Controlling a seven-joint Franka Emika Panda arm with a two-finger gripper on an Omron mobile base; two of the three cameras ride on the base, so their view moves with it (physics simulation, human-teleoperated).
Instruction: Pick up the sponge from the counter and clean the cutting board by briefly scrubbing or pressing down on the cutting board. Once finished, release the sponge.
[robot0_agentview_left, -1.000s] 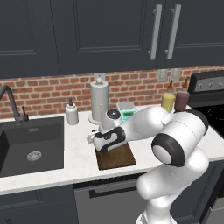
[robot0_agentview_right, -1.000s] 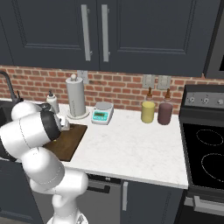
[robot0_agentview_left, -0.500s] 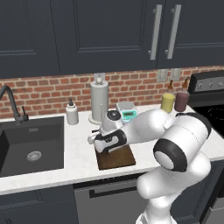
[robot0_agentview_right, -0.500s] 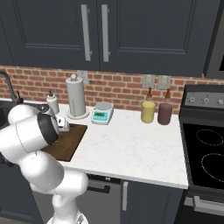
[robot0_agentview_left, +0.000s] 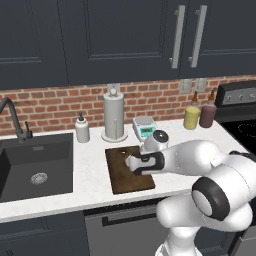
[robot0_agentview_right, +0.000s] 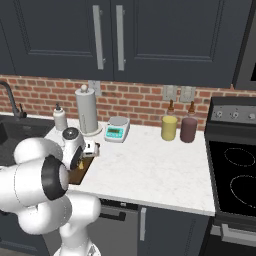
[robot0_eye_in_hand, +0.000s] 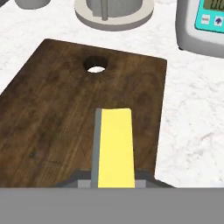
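The two-finger gripper at the end of the white arm is closed tight on the small flat yellow sponge with a grey-green face, gripped edge-on so the yellow side and a thin strip of grey-green face show in the hand view. The sponge sticks out ahead of the fingers, over the dark brown wooden rectangular cutting board, nearer the board's right long edge as that view has it. Can't tell whether the sponge touches the wood or sits just above it.

The board's round hole is beyond the sponge tip, near the short edge facing the brick wall. The board lies flat on the white marbled stone counter, between the dark sink basin and the open stretch of worktop.

In the left base view the gripper is low over the board's middle w/ the wrist bent down. Behind the board: white paper towel roll on a stand, small white soap bottle, grey kitchen scale w/ teal display. Further right by the stove: yellow cylindrical jar and dark maroon jar, just beside each other
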